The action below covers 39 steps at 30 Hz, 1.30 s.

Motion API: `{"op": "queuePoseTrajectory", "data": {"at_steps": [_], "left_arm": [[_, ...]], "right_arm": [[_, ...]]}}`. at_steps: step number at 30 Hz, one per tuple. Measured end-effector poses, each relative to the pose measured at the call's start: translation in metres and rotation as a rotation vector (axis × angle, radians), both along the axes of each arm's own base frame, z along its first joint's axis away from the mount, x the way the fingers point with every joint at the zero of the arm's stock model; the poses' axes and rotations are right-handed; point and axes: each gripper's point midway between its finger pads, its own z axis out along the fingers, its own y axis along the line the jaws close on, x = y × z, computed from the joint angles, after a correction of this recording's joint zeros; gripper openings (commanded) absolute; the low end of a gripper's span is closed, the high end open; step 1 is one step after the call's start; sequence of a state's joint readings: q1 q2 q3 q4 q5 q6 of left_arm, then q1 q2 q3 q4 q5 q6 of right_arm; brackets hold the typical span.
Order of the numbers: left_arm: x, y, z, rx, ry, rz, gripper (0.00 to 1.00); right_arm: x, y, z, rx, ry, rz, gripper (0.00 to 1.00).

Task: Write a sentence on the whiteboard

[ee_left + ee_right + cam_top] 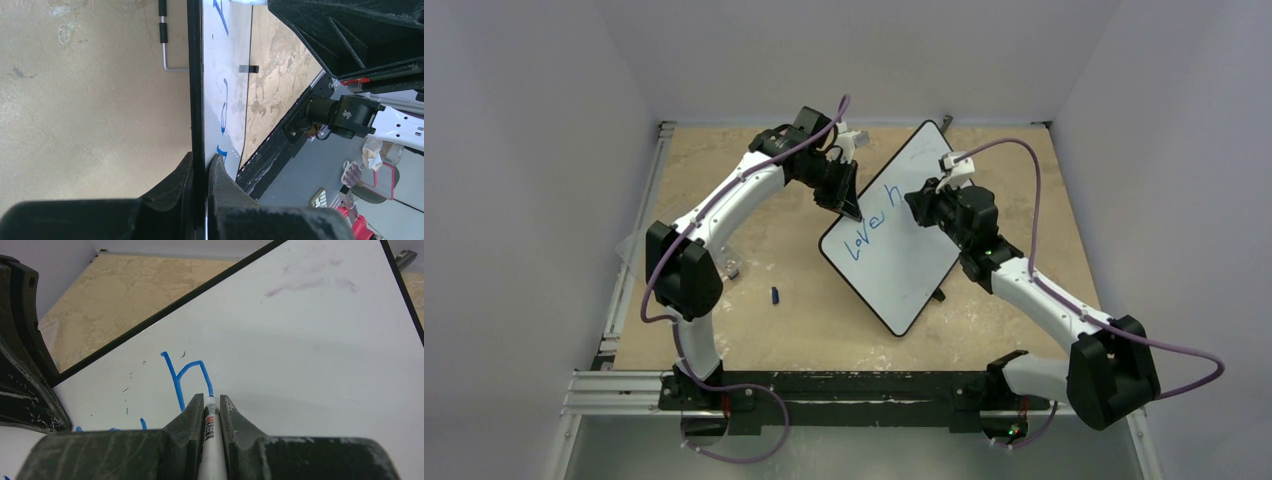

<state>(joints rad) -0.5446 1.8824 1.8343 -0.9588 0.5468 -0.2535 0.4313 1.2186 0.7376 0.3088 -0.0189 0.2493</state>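
Note:
The whiteboard [902, 235] lies slantwise mid-table, white with a thin black rim. Blue writing [871, 233] on it reads roughly "Love h". My left gripper [848, 197] is shut on the board's upper left edge; in the left wrist view its fingers [220, 175] pinch the black rim [196, 75]. My right gripper [917, 203] is shut on a white marker [210, 435], its tip touching the board at the end of the blue "h" [184, 375]. The whiteboard [300, 350] fills the right wrist view.
A small blue marker cap [776, 295] lies on the tan tabletop left of the board. A clear stand [729, 262] sits by the left arm. A metal rod with black grips [163, 35] lies behind the board. The black base rail [844, 390] runs along the near edge.

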Motion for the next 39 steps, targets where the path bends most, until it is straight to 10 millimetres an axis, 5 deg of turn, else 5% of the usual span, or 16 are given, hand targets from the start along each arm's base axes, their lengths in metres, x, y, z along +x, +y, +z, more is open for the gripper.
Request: {"op": "queuePoseTrajectory", "data": {"at_steps": [23,39], "left_arm": [[-0.001,-0.001,0.001,-0.002,0.0,-0.001,0.0],[-0.009,-0.006,0.011,-0.002,-0.04,-0.018,0.0]], "right_arm": [[-0.015,0.015,0.006,0.026,-0.004,0.116,0.0],[-0.031,-0.001,0.046,0.065,-0.118,0.067,0.0]]}}
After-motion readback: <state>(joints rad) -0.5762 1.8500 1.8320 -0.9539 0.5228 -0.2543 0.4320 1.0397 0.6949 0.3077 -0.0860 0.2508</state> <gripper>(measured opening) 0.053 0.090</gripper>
